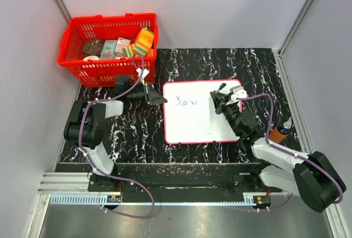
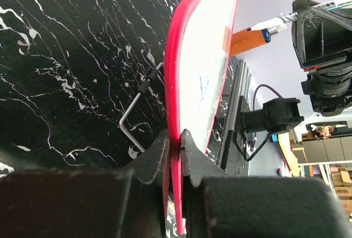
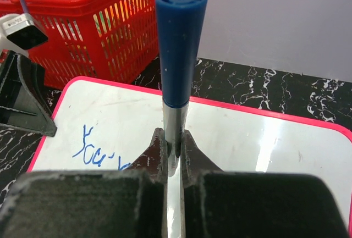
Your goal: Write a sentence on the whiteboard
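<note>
The whiteboard (image 1: pixel 201 122), white with a thin red frame, is held at a tilt over the black marbled table. Blue handwriting (image 1: pixel 186 103) runs a short way across its upper left part and also shows in the right wrist view as handwriting (image 3: pixel 94 151). My left gripper (image 1: pixel 159 99) is shut on the board's left edge, its jaws pinching the red frame (image 2: pixel 175 84). My right gripper (image 1: pixel 223 101) hovers over the board's upper right, shut on a marker (image 3: pixel 180 45) with a blue end and silver barrel. The marker's tip is hidden below the fingers.
A red basket (image 1: pixel 110 48) filled with groceries stands at the back left, just behind the left arm. An orange bottle (image 1: pixel 280 132) stands right of the board, beside the right arm. A bent metal wire (image 2: pixel 135 118) lies by the board's edge. Grey walls close in on three sides.
</note>
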